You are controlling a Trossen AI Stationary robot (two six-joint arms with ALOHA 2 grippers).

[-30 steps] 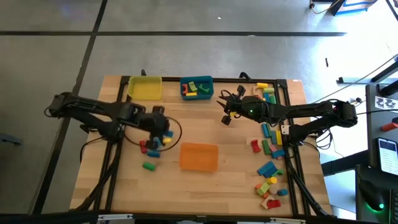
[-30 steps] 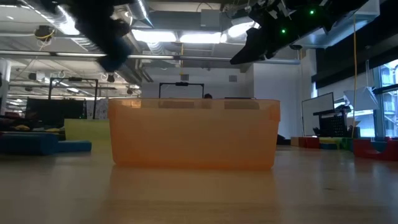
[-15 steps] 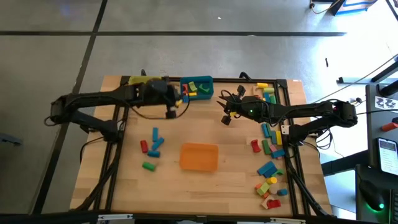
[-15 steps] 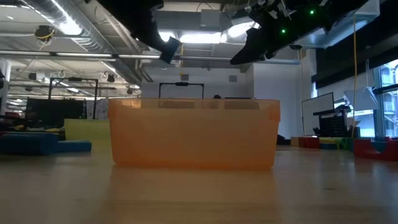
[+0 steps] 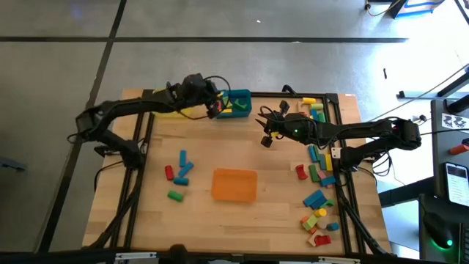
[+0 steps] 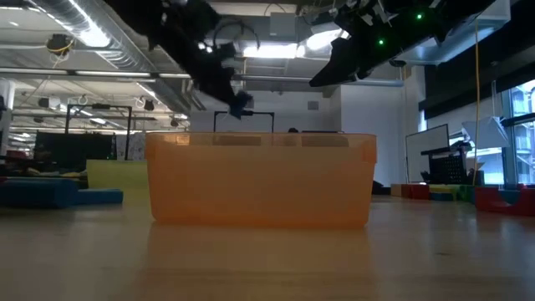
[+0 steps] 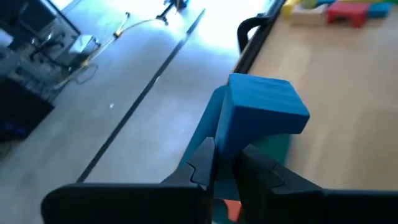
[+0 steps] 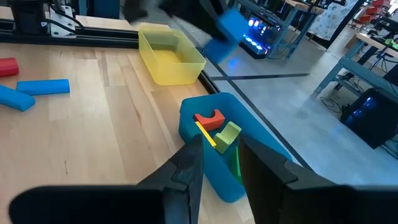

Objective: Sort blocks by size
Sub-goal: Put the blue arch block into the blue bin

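Wooden table (image 5: 278, 213) w/ orange bin (image 5: 234, 184) mid, teal bin (image 5: 233, 103) & yellow bin (image 8: 169, 56) at far edge. Left gripper (image 5: 213, 108) above teal bin's left rim, clamped on blue block (image 7: 264, 112). Right gripper (image 5: 267, 139) hovers nearby, fingers slightly apart, nothing held.

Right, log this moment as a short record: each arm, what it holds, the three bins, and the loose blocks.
left pincer: shut on a blue block, raised by the teal bin's near-left corner at the table's far edge
right pincer: raised right of the teal bin, fingers parted, nothing between them
teal bin: far edge, holds red, yellow and green pieces
yellow bin: left of the teal bin, mostly hidden by the left arm from above
orange bin: table centre
loose blocks: mostly along the right side; a few at left
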